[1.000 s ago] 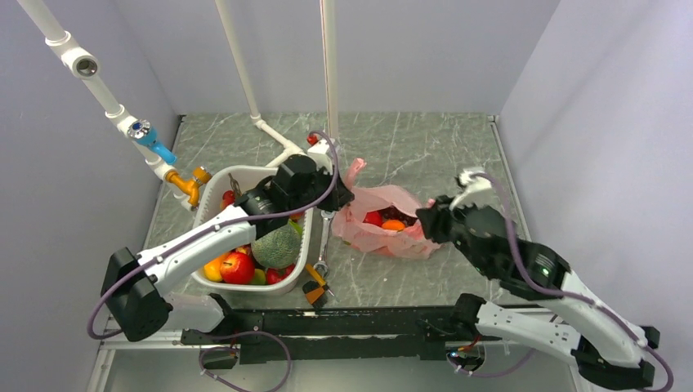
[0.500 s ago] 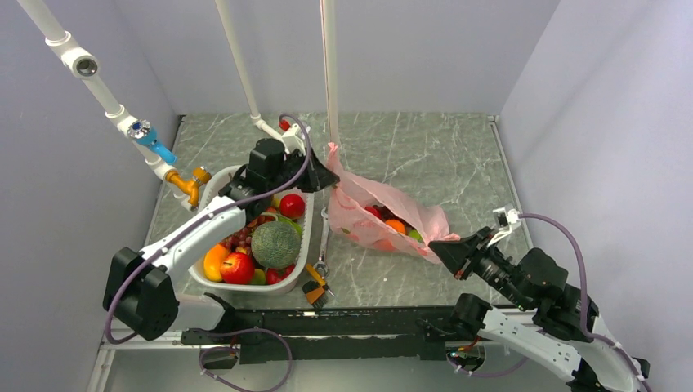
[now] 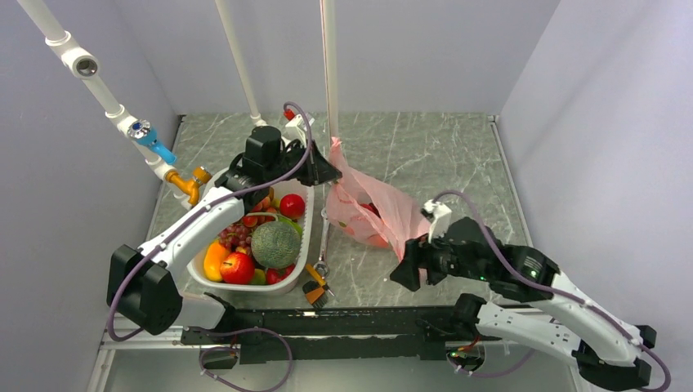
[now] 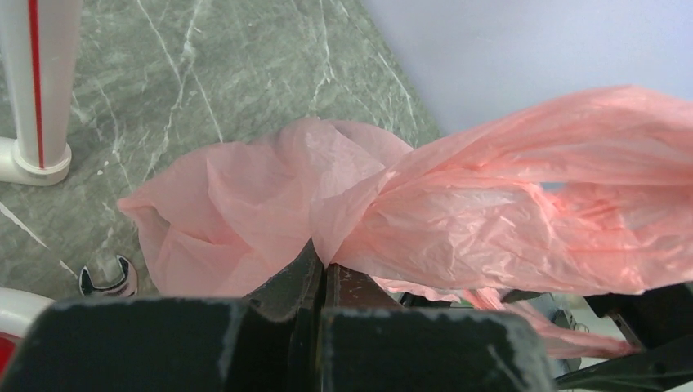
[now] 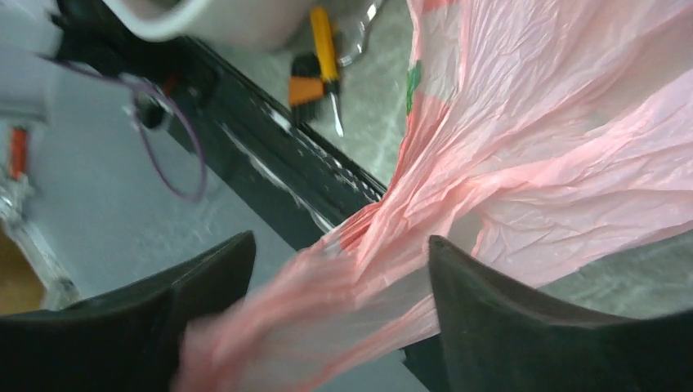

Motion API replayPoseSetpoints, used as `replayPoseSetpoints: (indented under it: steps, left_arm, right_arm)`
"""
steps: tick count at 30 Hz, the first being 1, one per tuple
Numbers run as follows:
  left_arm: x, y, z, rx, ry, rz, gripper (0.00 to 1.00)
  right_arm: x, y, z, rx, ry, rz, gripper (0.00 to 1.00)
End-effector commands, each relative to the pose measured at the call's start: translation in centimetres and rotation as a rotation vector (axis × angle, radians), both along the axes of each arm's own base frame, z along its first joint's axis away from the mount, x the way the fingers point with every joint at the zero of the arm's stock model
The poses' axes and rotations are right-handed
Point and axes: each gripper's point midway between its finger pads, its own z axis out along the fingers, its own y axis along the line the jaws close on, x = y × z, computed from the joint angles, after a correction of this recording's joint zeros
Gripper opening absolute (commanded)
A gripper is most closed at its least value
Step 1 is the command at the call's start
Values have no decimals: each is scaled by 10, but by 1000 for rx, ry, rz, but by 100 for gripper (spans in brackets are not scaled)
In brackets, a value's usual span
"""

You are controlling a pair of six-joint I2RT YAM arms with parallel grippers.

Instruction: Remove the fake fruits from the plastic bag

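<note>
The pink plastic bag (image 3: 359,200) hangs lifted and stretched between my two grippers. My left gripper (image 3: 331,169) is shut on its far top corner, which also shows in the left wrist view (image 4: 323,263) with the bag (image 4: 458,212) bunched right at the closed tips. My right gripper (image 3: 406,273) is low at the bag's near right end. In the right wrist view the gripper (image 5: 339,241) is open, with a blurred twisted strand of the bag (image 5: 490,139) running between the spread fingers. A red fruit (image 3: 369,210) shows through the bag. The orange and green fruits are hidden.
A white basket (image 3: 278,287) at the left holds a netted melon (image 3: 275,243), grapes and other fruit. A wrench (image 3: 324,237) and an orange-handled tool (image 3: 315,290) lie between basket and bag. White pipes (image 3: 329,65) stand at the back. The black front rail (image 3: 368,322) is close.
My left gripper has lifted the bag's corner up and back. My right arm pulled away towards the front right, then swung left to the bag's near end, and the bag now hangs steeper.
</note>
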Motion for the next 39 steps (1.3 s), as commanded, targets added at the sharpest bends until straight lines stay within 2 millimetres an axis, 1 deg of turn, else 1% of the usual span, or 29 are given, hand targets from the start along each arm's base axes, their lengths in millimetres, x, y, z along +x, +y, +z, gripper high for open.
replayPoseSetpoints:
  steps: [1, 3, 4, 5, 7, 11, 13, 15, 16, 18, 20, 21, 22, 23, 24, 26, 28, 31, 33, 34, 36, 37, 38, 39]
  left_arm:
    - [-5, 0, 17, -1, -61, -52, 0]
    - [-7, 1, 17, 5, -60, -53, 0]
    - [-8, 2, 17, 7, -59, -53, 0]
    - [-8, 2, 17, 6, -59, -53, 0]
    - [-10, 2, 19, 2, -57, -55, 0]
    - [-13, 4, 22, 4, -60, -61, 0]
    - [-14, 4, 22, 4, -55, -57, 0]
    - [-17, 4, 23, -9, -48, -64, 0]
    - [-18, 3, 23, -14, -46, -66, 0]
    - [-20, 4, 24, -17, -42, -68, 0]
    - [-21, 5, 24, -14, -40, -62, 0]
    - [-22, 5, 24, -15, -39, -62, 0]
    - [-23, 6, 26, -18, -40, -62, 0]
    - [-24, 6, 26, -15, -39, -62, 0]
    - [-25, 8, 28, -12, -41, -60, 0]
    - [-26, 10, 28, 0, -42, -52, 0]
    - [-27, 11, 28, 2, -41, -46, 0]
    - [-29, 11, 27, 2, -32, -54, 0]
    - [-28, 11, 25, 10, -28, -52, 0]
    - [-28, 12, 23, 12, -23, -47, 0]
    - [-29, 12, 21, 11, -16, -48, 0]
    - [-30, 12, 20, 14, -12, -52, 0]
    - [-31, 12, 19, 21, -12, -49, 0]
    - [-31, 14, 19, 33, -16, -44, 0]
  right_arm:
    - [-10, -8, 0, -112, 39, 63, 85]
    - [2, -13, 13, -122, -8, 5, 93]
    - [7, -12, 25, -101, -41, -12, 97]
    - [12, -10, 38, -72, -76, -19, 99]
    - [20, -9, 66, -16, -151, -42, 99]
    - [44, -21, 112, 44, -299, -164, 99]
    - [56, -23, 129, 49, -364, -203, 99]
    - [67, -19, 145, 30, -422, -211, 100]
    - [74, -15, 149, 6, -444, -208, 99]
    - [87, -3, 150, -57, -476, -194, 99]
    - [103, 11, 141, -142, -477, -179, 99]
    - [113, 16, 133, -201, -465, -194, 99]
    - [123, 17, 121, -274, -444, -214, 99]
    - [132, 23, 100, -367, -400, -203, 99]
    - [138, 25, 88, -413, -371, -198, 99]
    - [146, 30, 65, -451, -334, -180, 99]
    - [147, 35, 45, -448, -296, -135, 99]
    - [151, 30, 18, -456, -238, -152, 99]
    - [153, 25, -1, -459, -211, -163, 97]
    - [156, 22, -5, -461, -217, -187, 95]
    - [160, 12, -13, -484, -213, -232, 86]
    - [161, 9, -16, -493, -211, -246, 78]
    - [161, 6, -16, -495, -213, -257, 65]
    - [161, 5, -17, -493, -218, -264, 57]
